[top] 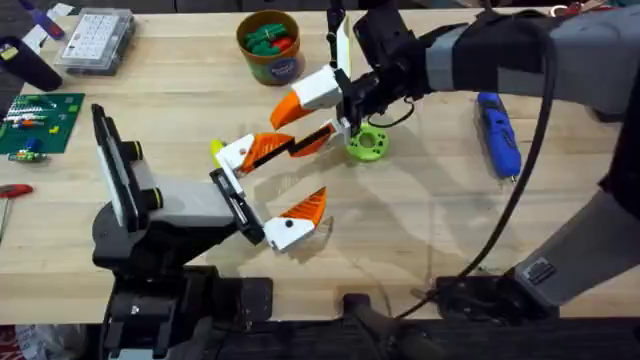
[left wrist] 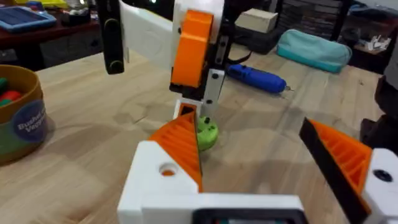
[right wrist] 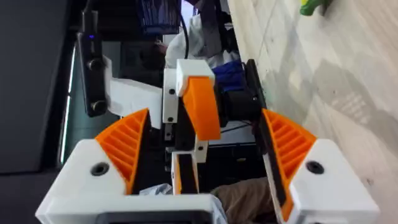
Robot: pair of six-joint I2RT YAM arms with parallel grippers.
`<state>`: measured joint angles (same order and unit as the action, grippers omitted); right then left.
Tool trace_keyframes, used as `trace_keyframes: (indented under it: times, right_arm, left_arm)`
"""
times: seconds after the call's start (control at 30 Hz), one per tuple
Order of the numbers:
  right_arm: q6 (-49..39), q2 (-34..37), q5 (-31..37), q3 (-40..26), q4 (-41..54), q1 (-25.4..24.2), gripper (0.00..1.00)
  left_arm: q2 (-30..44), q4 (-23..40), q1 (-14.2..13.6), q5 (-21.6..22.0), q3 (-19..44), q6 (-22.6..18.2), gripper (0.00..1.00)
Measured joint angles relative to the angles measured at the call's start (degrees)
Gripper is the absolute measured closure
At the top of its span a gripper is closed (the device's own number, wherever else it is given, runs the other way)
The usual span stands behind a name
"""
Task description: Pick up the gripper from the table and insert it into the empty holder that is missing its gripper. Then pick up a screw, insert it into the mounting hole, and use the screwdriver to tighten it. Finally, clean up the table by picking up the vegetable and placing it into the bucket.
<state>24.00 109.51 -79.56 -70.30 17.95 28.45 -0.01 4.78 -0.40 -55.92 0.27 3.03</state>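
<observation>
The spare gripper finger (top: 312, 95), a white plastic body with an orange ribbed pad, hangs mid-table above the green perforated disc (top: 366, 144), between the right gripper's (top: 345, 105) open jaws. It looks light, rigid and smooth-sided, so the hold belongs on the flat white body, not the soft ribs. The left gripper (top: 272, 188) sits just near of it, jaws wide and holding nothing. The blue screwdriver (top: 498, 133) lies on the pale wood table (top: 420, 220) to the right; the orange-brown bucket (top: 269, 45) stands at the far side.
</observation>
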Motion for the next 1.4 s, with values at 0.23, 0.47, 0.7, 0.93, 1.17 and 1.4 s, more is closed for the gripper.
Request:
trace_keyframes:
  times: [0.23,0.47,0.7,0.93,1.17,1.4]
  right_arm:
    - [-0.05,0.0,-0.29,0.0,-0.79,0.44,0.077]
    - [-0.21,0.0,-0.67,0.0,-0.85,1.13,0.382]
    - [-0.26,0.0,-1.0,0.0,-0.81,1.11,0.93]
    - [-0.06,0.0,-1.3,0.0,-0.82,1.11,0.994]
    - [-0.01,0.0,-1.2,0.0,-0.83,1.38,0.995]
    - [1.3,0.0,-0.83,0.0,-1.54,2.34,0.995]
  left_arm:
    - [0.0,-0.01,0.0,0.0,0.0,0.0,0.011]
    - [0.0,0.0,0.0,0.0,0.0,0.0,0.011]
    - [0.0,-0.02,0.01,0.01,0.0,0.04,0.011]
    - [0.01,-0.02,0.0,0.0,0.0,0.07,0.011]
    - [0.01,-0.01,0.02,0.09,0.0,0.1,0.011]
    - [0.02,0.0,0.02,0.05,0.0,0.36,0.011]
